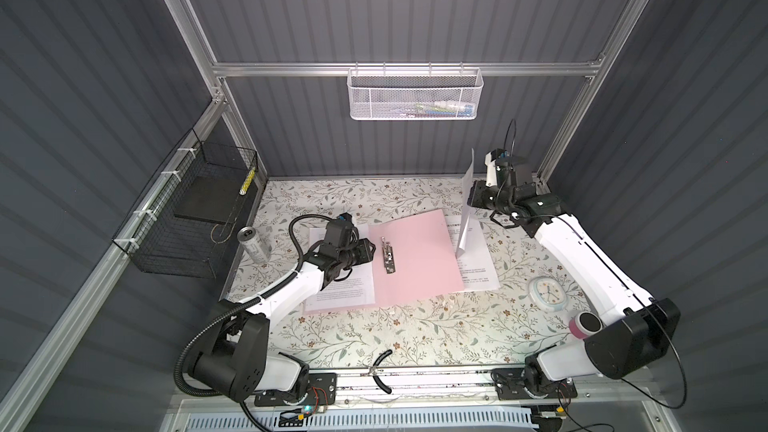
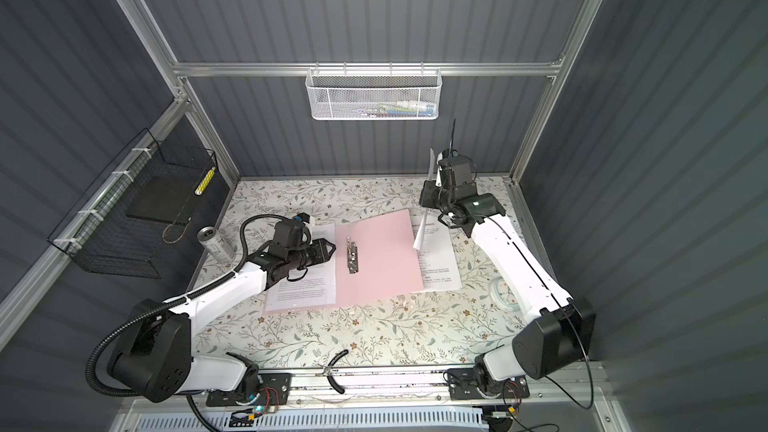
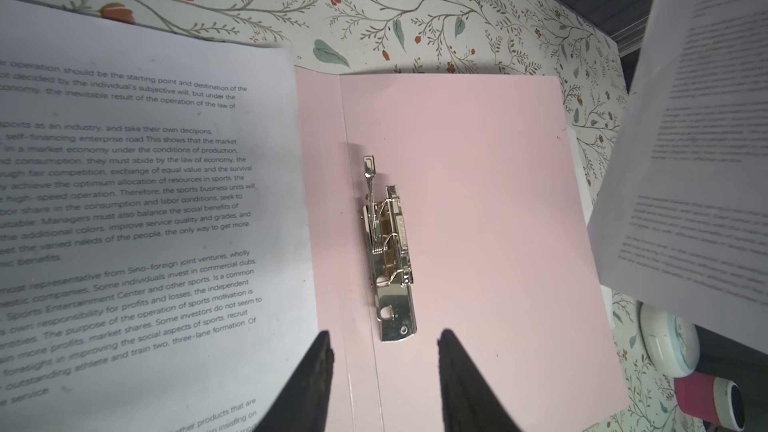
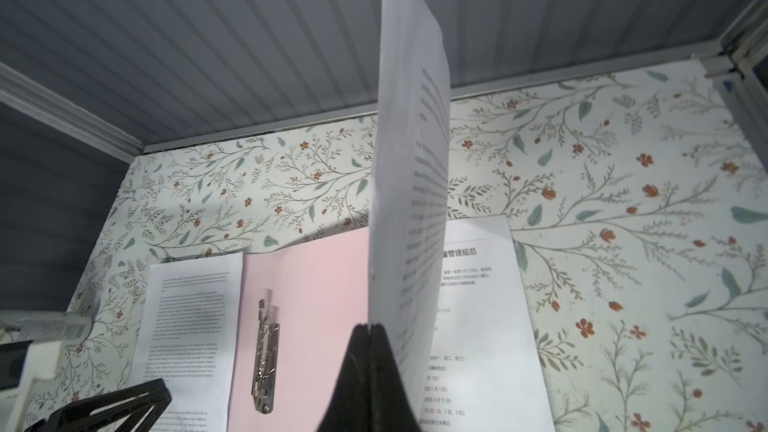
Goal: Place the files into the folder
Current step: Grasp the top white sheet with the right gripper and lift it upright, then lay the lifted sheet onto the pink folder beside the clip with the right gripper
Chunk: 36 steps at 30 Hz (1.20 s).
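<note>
The pale pink folder (image 1: 419, 251) (image 2: 384, 251) lies open on the floral table, its metal clip (image 1: 387, 257) (image 3: 388, 251) (image 4: 264, 363) along the spine. One printed sheet (image 1: 345, 288) (image 3: 124, 201) lies on the folder's left cover. Another sheet (image 1: 478, 272) (image 4: 478, 326) lies flat on the table, with its left edge under the folder's right edge. My right gripper (image 1: 468, 201) (image 2: 424, 201) (image 4: 370, 328) is shut on a third sheet (image 1: 466, 218) (image 4: 411, 160), holding it upright above that edge. My left gripper (image 1: 374, 249) (image 2: 333, 249) (image 3: 386, 331) hovers open beside the clip, holding nothing.
A silver can (image 1: 253, 245) stands left of the folder. A white clock (image 1: 546, 292) and a pink cylinder (image 1: 586, 324) sit at the right. A black wire basket (image 1: 187, 218) hangs on the left wall, a white mesh basket (image 1: 415, 93) on the back wall. Pliers (image 1: 382, 367) lie at the front edge.
</note>
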Available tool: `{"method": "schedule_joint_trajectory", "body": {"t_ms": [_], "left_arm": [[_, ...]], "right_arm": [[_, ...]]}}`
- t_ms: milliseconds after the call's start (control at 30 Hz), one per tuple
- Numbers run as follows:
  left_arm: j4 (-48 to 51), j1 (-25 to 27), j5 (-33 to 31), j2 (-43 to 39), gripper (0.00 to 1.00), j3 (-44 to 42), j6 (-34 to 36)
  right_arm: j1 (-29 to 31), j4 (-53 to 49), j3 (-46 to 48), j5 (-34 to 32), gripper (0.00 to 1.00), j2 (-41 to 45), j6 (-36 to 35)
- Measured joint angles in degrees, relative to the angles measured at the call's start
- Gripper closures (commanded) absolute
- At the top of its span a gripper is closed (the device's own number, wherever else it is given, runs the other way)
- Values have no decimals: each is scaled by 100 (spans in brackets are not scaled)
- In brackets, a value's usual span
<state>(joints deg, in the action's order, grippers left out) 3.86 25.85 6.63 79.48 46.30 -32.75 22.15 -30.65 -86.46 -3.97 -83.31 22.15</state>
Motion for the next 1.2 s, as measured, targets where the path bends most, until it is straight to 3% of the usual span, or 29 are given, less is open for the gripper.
{"method": "schedule_joint_trajectory", "body": {"t_ms": [267, 433, 733, 933, 1200], "left_arm": [[52, 0, -151, -197, 58, -63, 2], [181, 0, -313, -378, 58, -85, 22], [358, 0, -433, -525, 57, -90, 87], [389, 0, -450, -566, 57, -118, 87], [378, 0, -518, -564, 55, -234, 85]], "right_arm": [[911, -170, -984, 79, 100, 0, -4], [1215, -92, -1099, 442, 100, -4, 188], [407, 431, 420, 1021, 100, -26, 800], [-201, 846, 1499, 1414, 100, -520, 1117], [-293, 1084, 2142, 1735, 97, -977, 1248]]}}
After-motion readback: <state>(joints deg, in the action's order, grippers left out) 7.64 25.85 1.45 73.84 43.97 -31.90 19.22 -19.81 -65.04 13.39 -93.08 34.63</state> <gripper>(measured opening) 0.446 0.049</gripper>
